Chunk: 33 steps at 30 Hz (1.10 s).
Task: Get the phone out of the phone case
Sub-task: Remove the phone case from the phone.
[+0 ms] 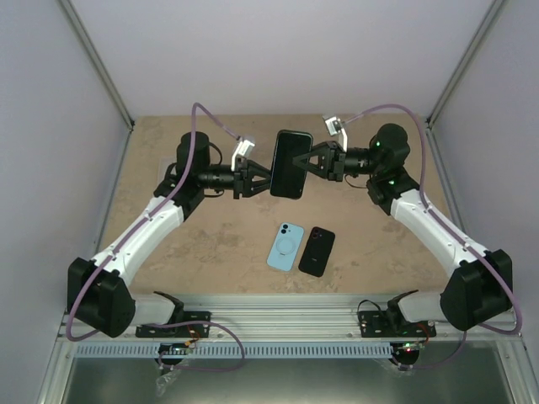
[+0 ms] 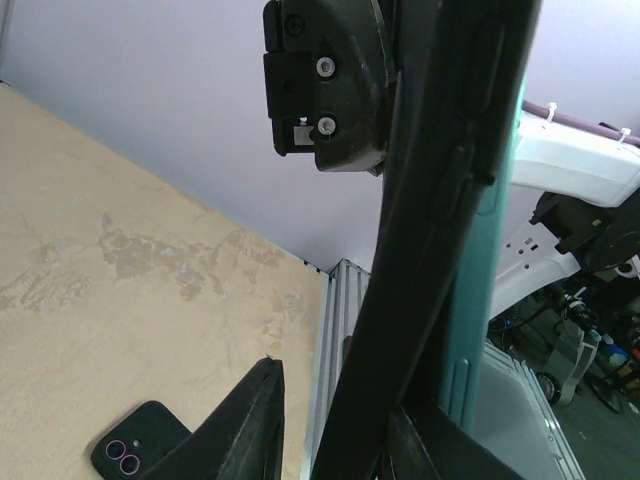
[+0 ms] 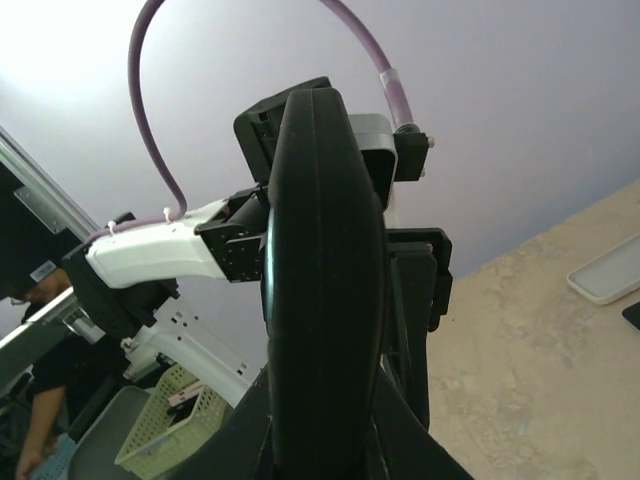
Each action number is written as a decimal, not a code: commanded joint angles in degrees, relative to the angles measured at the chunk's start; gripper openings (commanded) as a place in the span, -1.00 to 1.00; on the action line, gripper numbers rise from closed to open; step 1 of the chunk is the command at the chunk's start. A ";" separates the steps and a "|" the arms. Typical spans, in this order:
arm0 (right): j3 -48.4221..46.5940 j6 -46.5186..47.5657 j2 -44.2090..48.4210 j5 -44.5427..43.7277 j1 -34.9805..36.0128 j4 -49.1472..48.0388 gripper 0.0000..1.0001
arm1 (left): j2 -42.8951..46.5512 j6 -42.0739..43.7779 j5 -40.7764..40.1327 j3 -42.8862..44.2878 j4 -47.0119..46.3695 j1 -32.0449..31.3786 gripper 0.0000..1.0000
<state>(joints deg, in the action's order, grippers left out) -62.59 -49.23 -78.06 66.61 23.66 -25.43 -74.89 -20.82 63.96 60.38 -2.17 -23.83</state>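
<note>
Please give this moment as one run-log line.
left gripper: partly open around cased phone | right gripper: shut on cased phone | cased phone: held above table | case: not removed

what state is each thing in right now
cased phone: in the air, on edge, case still on
left end effector: partly open around the cased phone
right end effector: shut on the cased phone
light blue item: flat on the table
black item: flat on the table
</note>
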 commanded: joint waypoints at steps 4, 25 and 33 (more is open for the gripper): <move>0.68 8.79 1.43 12.49 5.48 12.27 -0.99 | -1.57 -2.36 -2.86 4.24 -6.67 0.28 -0.37; 3.64 7.57 -0.76 13.11 9.83 11.93 -0.99 | -1.15 -7.54 2.02 3.89 -13.68 0.19 -0.55; -1.27 9.52 -2.98 12.34 7.32 15.05 -0.94 | 0.23 -21.92 2.34 -4.04 -29.89 0.24 -0.95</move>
<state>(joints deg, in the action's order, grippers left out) -63.00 -42.74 -78.70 67.96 27.31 -17.02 -75.55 -32.51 72.73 56.14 -17.15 -22.48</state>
